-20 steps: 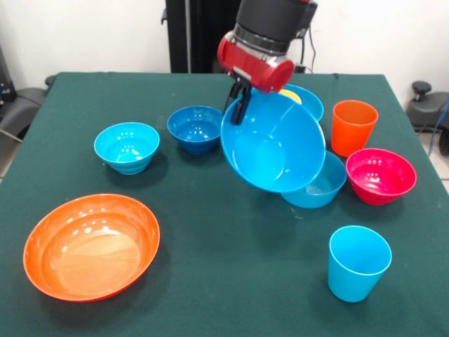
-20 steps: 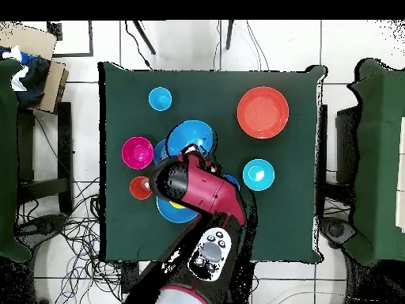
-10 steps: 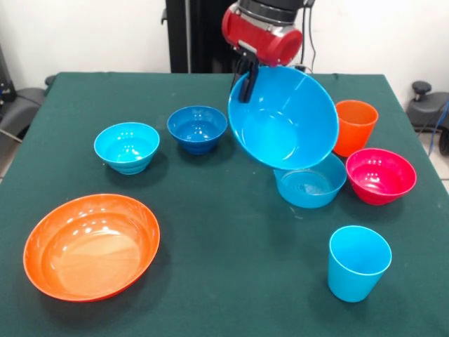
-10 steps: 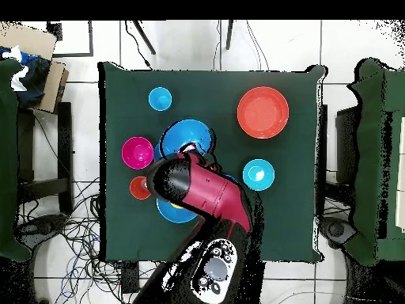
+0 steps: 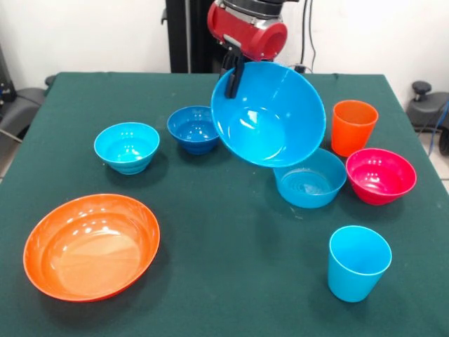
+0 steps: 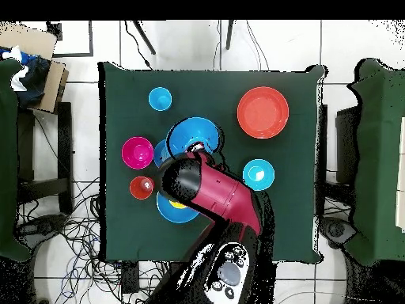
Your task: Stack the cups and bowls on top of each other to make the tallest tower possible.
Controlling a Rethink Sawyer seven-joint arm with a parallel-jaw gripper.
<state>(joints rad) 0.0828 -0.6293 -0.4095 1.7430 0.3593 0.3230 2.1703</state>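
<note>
A dark green cloth covers the surface (image 5: 210, 267), which stands on a pale tiled floor (image 6: 277, 47). Tangled cables (image 6: 67, 229) lie on the floor beside it. A cardboard box (image 6: 35, 59) sits near one corner.

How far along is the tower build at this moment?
Barely begun: only a yellow piece sits in a blue bowl. In hand: the gripper is clamped on the rim of a large blue bowl, tilted in the air above the light blue bowl. Left to stack: the orange bowl, cyan bowl, dark blue bowl, magenta bowl, orange cup and light blue cup, all standing apart.
</note>
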